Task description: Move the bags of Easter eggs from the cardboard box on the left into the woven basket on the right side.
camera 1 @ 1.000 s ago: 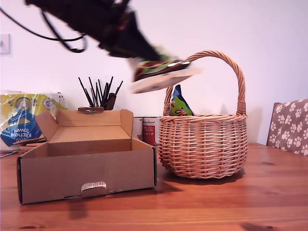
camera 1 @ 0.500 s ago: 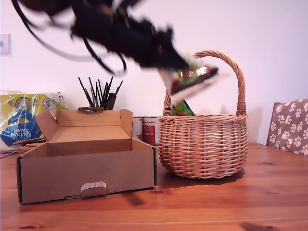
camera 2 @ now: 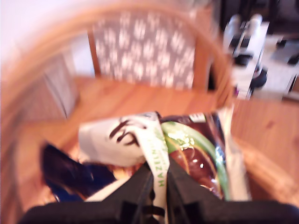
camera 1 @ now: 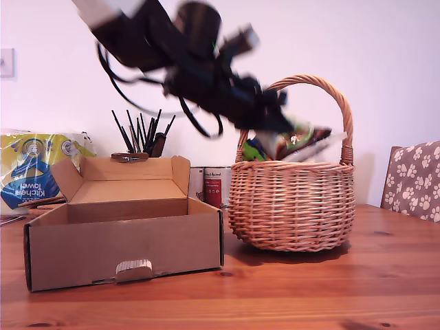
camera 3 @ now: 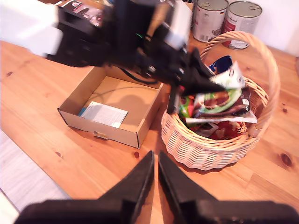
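Observation:
My first gripper [camera 2: 159, 186] is shut on a crinkly white bag of Easter eggs [camera 2: 187, 149] with brown and green print. In the exterior view that gripper [camera 1: 292, 134] holds the bag [camera 1: 309, 141] under the arched handle, just over the mouth of the woven basket [camera 1: 292, 199]. A green bag with a blue top [camera 1: 253, 148] sticks up inside the basket. The cardboard box [camera 1: 124, 234] stands open at the exterior view's left. From high above, my second gripper [camera 3: 154, 182] is shut on nothing. Below it the box [camera 3: 79, 93] holds a flat white packet [camera 3: 103, 114].
Behind the box stand a yellow-and-blue kitchen towel pack [camera 1: 34, 172], a holder of black sticks [camera 1: 141, 134] and two cans [camera 1: 213, 185]. A paw-print chair back [camera 1: 416, 179] rises at the exterior view's right. Everything rests on the wooden table [camera 1: 309, 289].
The first arm has swung toward the exterior view's right and downward, carrying the bag from above the box's far side to under the basket handle.

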Controlling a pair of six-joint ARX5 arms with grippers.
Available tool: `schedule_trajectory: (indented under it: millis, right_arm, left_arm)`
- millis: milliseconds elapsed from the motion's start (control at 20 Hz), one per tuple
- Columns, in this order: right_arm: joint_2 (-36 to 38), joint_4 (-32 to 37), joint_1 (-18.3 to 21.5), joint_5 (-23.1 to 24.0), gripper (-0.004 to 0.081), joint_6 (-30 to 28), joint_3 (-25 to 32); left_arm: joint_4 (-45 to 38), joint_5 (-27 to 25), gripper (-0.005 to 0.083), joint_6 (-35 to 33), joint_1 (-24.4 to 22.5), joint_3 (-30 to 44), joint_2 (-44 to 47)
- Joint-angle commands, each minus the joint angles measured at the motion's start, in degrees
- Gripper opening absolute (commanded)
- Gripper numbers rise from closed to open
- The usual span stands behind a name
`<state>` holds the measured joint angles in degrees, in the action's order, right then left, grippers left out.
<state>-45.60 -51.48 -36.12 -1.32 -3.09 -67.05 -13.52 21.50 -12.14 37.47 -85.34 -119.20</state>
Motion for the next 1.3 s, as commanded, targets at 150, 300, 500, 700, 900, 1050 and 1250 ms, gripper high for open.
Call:
schedule_trajectory:
  millis: [150,300,500,700,900,1050,1250]
  right_arm:
    - [0.1,0.2,-0.2,-1.2,-0.0012,-0.2,0.3]
    - [0.1,0.3,-0.2,-1.3,-0.0012,-0.2,0.3]
    - [0.1,0.2,-0.2,-1.3,-0.0012,-0.2,0.3]
    - [-0.3,0.2,-0.2,-1.3,-0.0012,-0.2,0.3]
    - [-3.1,2.0,0.3,-1.3,-0.0012,0.0,0.3]
    - [-4.3,10.8,1.7,-1.3,-0.0012,0.1,2.4]
    - [-4.2,22.5,6.1,-1.6,-0.0012,0.1,9.0]
  left_arm:
    - [3.8,-1.2,-0.0006,-0.9,0.2,0.2,-3.8]
    - [4.4,-2.8,0.0152,-0.9,0.5,-0.3,-3.7]
    - [15.1,-1.0,0.0624,-0.7,0.6,-4.0,-0.8]
    - [21.3,-1.6,0.0528,1.7,1.3,-4.0,7.0]
    - [32.5,-1.6,0.0113,1.7,1.3,-4.0,14.7]
    - [35.3,-1.6,0.0070,1.7,0.7,-1.3,19.3]
    - [29.6,-1.6,0.0074,2.1,-1.9,9.5,28.6]
